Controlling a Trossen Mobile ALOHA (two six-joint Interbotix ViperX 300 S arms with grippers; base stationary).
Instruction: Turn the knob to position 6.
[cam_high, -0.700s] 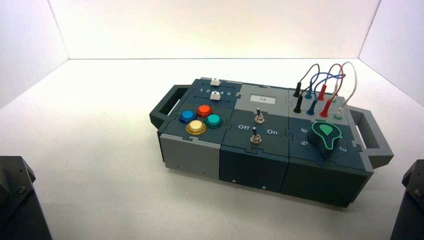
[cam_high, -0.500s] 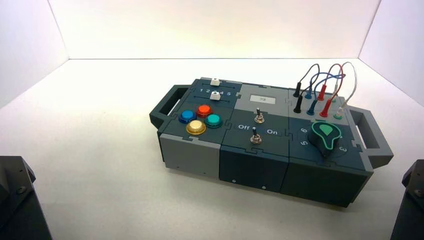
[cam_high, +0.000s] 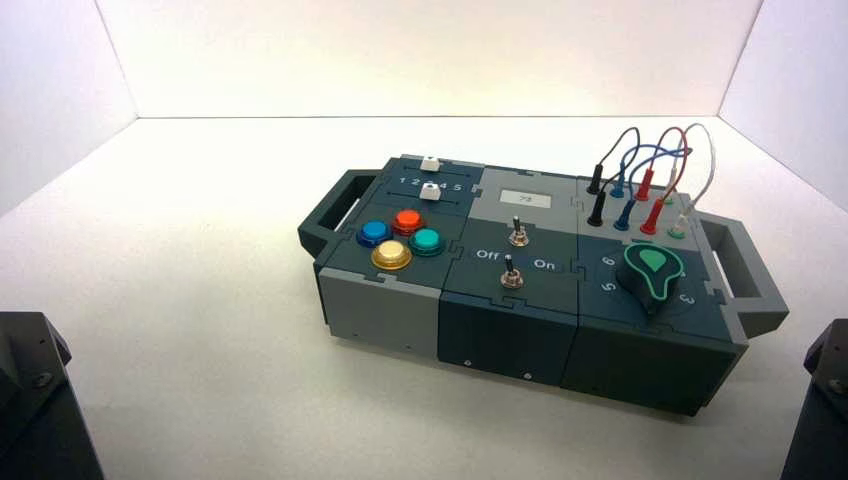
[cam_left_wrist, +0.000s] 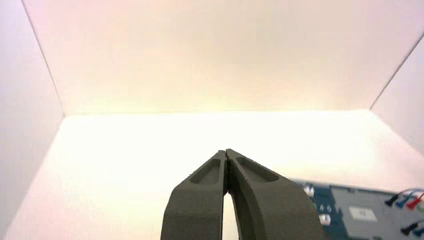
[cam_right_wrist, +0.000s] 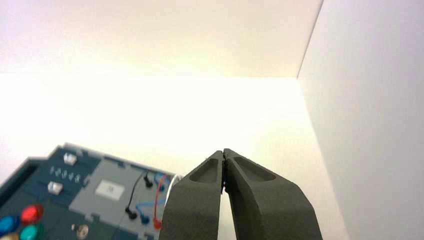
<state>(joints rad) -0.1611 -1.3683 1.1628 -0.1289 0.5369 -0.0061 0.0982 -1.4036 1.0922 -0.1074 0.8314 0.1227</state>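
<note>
The knob (cam_high: 652, 273), dark teal with a bright green top face, sits at the right end of the box (cam_high: 500, 330) in the high view. Its pointed tip faces the box's front, between the white numerals. The "6" (cam_high: 608, 261) is printed to the knob's left, with the "5" below it and a "3" to the right. My left gripper (cam_left_wrist: 226, 152) is shut and empty, parked at the near left, far from the box. My right gripper (cam_right_wrist: 223, 152) is shut and empty, parked at the near right. The knob is out of view in both wrist views.
The box carries coloured push buttons (cam_high: 400, 237) at its left, two silver toggle switches (cam_high: 512, 273) in the middle, two white sliders (cam_high: 431, 190) behind the buttons, and looped wires (cam_high: 650, 170) behind the knob. Handles stick out at both ends (cam_high: 745, 270). White walls enclose the table.
</note>
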